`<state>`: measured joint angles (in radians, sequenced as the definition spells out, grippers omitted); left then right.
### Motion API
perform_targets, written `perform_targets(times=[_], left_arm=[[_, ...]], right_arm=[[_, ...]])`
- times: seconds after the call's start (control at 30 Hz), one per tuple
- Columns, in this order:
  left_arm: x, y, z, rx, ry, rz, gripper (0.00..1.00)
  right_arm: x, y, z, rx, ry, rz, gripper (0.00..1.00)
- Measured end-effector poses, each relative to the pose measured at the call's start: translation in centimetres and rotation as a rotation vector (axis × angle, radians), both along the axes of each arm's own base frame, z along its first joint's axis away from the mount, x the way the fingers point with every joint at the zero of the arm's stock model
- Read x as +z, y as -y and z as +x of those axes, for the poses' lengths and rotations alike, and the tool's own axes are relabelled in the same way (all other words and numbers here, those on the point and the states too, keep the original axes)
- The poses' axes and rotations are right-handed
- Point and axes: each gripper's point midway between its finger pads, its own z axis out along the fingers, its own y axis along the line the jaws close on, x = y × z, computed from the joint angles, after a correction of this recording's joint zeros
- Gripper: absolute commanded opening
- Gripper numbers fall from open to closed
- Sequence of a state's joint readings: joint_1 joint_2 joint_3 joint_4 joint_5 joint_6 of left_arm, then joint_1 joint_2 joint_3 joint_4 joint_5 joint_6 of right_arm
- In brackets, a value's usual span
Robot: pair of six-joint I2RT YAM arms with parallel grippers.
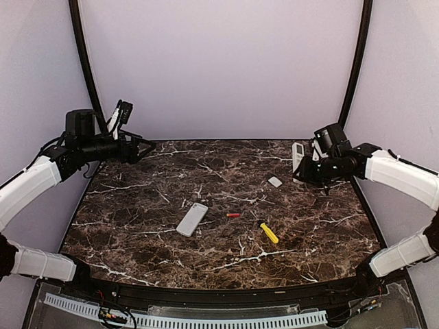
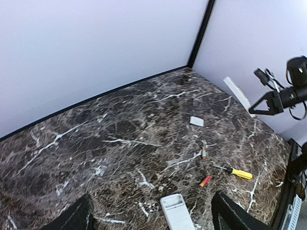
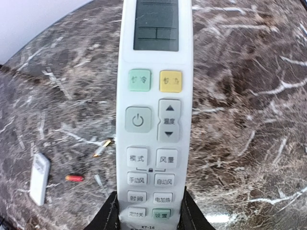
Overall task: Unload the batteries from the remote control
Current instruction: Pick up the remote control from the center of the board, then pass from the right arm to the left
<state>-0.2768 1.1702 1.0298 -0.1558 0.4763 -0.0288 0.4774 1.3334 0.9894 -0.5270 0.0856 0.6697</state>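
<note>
Right gripper (image 3: 149, 211) clamped on the lower end of long white plastic remote control (image 3: 154, 96), button face toward the wrist cam, held up off dark brown marble-pattern table (image 1: 137, 233) at right rear. Left gripper (image 2: 151, 211) jaws wide apart, empty, raised by the left edge. 1 small red cylindrical battery (image 1: 233, 214) lies on the table between flat light-grey phone (image 1: 192, 219) and yellow-handled screwdriver (image 1: 269, 232). 2nd slim cell (image 2: 203, 151), colour unclear, lies near small white flat cover (image 2: 196, 121).

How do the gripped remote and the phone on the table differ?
The gripped remote is raised, clamped at one end by the right gripper; the table phone lies flat, untouched. The gripped remote shows display and buttons; the table phone's face is unclear. Both are slim, white.
</note>
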Motion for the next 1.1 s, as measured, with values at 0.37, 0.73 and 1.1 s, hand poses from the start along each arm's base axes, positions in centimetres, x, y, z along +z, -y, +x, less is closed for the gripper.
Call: perform_targets(times=[0.37, 0.73, 1.1], left_arm=[[1.0, 8.7, -7.7, -0.451, 0.135, -0.027, 0.82], [-0.9, 13.3, -12.0, -0.598, 0.316, 0.186, 0.80], [-5.1, 15.4, -14.3, -0.660, 0.449, 0.432, 0.83]], right_arm=[[8.9, -9.9, -6.7, 0.591, 0.028, 0.374, 0.15], [11.1, -17.7, -15.4, 1.012, -0.172, 0.518, 0.14], [9.4, -19.5, -19.9, 1.150, -0.384, 0.572, 0.14]])
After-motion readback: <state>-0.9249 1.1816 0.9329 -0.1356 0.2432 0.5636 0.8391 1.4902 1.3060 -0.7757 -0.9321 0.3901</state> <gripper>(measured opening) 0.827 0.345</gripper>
